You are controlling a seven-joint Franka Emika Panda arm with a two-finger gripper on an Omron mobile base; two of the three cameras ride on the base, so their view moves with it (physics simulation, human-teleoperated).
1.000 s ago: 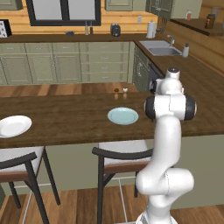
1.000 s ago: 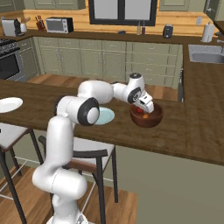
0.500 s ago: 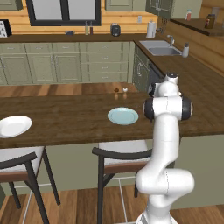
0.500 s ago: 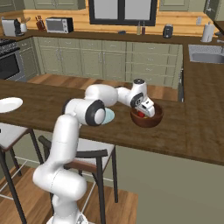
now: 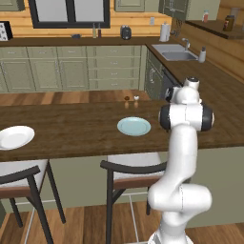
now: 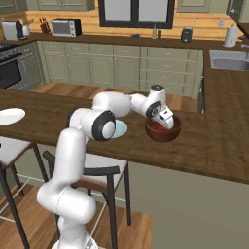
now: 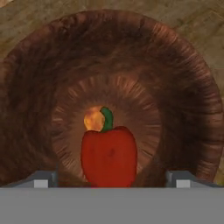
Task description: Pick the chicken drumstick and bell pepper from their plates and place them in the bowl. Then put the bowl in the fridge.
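Resting in the deep reddish-brown wooden bowl [image 7: 183, 87], the glossy red bell pepper [image 7: 108, 155] lies free, an orange-brown piece, likely the chicken drumstick [image 7: 93, 119], just behind it. The two-finger gripper [image 7: 111, 178] has spread its jaws wide and holds nothing. Both plates, pale blue-green [image 5: 134, 127] and white [image 5: 14, 137], sit bare; judged next: bowl to fridge.
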